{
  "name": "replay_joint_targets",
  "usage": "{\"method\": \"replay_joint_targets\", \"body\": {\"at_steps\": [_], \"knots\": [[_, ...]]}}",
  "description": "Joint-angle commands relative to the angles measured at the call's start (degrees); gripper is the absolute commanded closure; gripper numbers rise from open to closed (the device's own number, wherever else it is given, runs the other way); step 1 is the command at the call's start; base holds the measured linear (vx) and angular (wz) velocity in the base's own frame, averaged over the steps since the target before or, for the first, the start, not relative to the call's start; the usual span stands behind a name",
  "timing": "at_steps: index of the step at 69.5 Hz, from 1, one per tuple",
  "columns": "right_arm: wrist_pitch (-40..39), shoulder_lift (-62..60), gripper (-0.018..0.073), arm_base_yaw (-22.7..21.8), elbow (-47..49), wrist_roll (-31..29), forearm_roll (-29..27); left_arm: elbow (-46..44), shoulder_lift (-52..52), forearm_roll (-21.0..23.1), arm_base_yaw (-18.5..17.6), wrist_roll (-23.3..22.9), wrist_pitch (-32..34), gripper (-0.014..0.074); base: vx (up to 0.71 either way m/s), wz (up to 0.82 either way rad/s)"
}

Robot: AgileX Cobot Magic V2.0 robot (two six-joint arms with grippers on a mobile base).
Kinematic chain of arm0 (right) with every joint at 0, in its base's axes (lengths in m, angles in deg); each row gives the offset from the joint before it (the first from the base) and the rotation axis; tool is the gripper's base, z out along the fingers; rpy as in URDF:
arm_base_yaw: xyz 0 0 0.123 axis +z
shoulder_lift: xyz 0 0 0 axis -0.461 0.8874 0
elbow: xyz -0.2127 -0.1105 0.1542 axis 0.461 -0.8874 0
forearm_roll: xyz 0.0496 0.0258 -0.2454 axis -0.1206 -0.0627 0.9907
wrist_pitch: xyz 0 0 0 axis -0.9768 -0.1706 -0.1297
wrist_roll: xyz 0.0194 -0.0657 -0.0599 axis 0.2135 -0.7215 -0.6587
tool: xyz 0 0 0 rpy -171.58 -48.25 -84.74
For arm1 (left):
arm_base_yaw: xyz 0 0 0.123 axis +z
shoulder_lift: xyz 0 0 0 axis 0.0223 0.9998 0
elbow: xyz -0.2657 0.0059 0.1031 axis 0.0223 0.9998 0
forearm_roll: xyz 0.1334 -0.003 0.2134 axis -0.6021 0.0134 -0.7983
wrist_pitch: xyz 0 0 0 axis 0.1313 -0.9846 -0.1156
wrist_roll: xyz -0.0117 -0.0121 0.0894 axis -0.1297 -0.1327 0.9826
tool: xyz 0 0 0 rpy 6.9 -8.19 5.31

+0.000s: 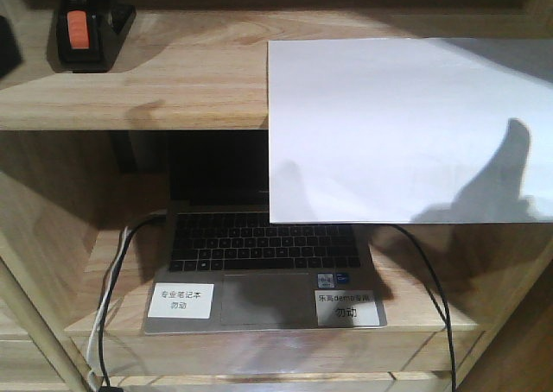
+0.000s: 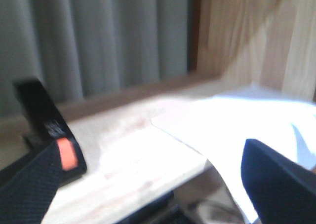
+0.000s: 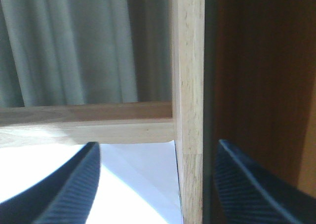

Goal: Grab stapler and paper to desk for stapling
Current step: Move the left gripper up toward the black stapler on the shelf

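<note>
Biggest worry for me is the paper [image 1: 406,133]. It hangs way over the front of the shelf [image 1: 190,90], right above the laptop [image 1: 259,254], so one clumsy nudge could probably slide it off or crease it, thin as it looks.

The right pincer [image 3: 158,150] is spread wide with nothing in it, and the shelf's post [image 3: 187,86] sits dead between its fingers. Push on or squeeze from there and I'd guess it bumps wood. The paper lies below it, over by its left finger.

The left pincer [image 2: 150,155] is wide open and empty too. The stapler [image 2: 47,120] sits just ahead of its left finger, close enough to get knocked, and the paper runs under its right finger.
</note>
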Motion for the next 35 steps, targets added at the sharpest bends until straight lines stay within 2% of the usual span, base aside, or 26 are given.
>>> {"method": "replay_joint_targets", "body": {"at_steps": [1, 29, 35], "knots": [[-3.94, 0.54, 0.0115, -0.42, 1.62, -0.34, 0.11, -1.14, 0.72, 0.46, -0.37, -0.09, 4.71, -0.0083, 0.0, 0.0], [-4.0, 0.54, 0.0118, -0.42, 1.62, -0.34, 0.11, -3.29, 3.4, 0.09, -0.37, -0.86, 6.06, -0.0083, 0.0, 0.0], [-3.94, 0.54, 0.0118, -0.42, 1.62, -0.34, 0.11, -6.6, 7.16, -2.15, -0.37, -3.71, 5.02, -0.0083, 0.0, 0.0]]}}
